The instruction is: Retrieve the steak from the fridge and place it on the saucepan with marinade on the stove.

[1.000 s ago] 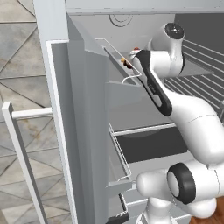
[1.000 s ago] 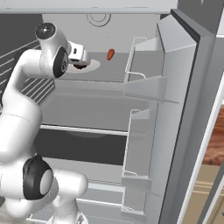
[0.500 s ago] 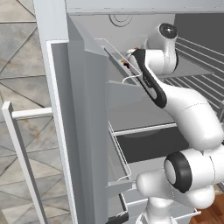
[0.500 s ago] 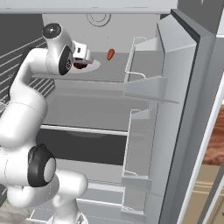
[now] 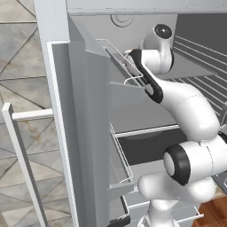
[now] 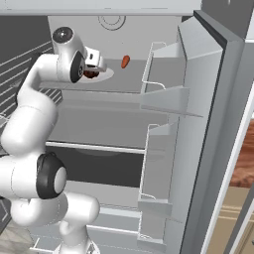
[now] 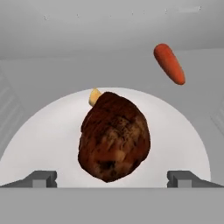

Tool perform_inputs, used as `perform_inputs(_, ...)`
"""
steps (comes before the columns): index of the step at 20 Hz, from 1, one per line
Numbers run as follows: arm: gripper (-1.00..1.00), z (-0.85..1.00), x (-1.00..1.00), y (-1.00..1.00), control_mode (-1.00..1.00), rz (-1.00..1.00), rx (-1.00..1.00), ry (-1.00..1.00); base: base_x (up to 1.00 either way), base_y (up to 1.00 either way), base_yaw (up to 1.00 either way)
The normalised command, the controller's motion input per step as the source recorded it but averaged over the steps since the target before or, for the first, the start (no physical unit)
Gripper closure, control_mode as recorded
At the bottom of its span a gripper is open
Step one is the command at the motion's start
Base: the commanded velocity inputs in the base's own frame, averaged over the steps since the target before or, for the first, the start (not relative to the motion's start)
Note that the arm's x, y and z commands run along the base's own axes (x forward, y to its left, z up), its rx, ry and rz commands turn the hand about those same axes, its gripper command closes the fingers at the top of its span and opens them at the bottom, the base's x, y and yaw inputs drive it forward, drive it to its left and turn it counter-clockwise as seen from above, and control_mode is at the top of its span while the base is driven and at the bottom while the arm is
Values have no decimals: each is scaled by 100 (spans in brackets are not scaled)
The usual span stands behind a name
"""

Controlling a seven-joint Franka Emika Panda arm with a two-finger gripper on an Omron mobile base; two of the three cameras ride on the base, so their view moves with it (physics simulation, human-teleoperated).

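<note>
Tool [image 7: 111, 179] spread, astride steak [image 7: 114, 136] mid-frame on plate [image 7: 39, 135]; close off-centre and you squirt it away.

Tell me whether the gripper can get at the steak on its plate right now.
Probably yes. The gripper is open with the steak centred just ahead between its fingertips, on the white plate. The carrot lies beyond, clear of the path.

one steak [image 7: 114, 142], one white plate [image 7: 48, 140], one carrot [image 7: 169, 63], one fridge [image 6: 208, 99].
</note>
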Motion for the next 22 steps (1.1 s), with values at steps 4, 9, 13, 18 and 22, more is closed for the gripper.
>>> perform_inputs(4,-100,-6,22,5,-100,0,1,0,0,0,0)
perform_inputs(9,-100,-9,15,0,-100,-1,2,0,0,0,0)
perform_inputs(13,-100,-14,10,0,-100,-1,1,0,0,0,0)
perform_inputs(18,-100,-16,9,0,-100,-1,0,0,0,0,0)
perform_inputs(22,-100,-2,21,0,-100,-2,0,0,0,0,0)
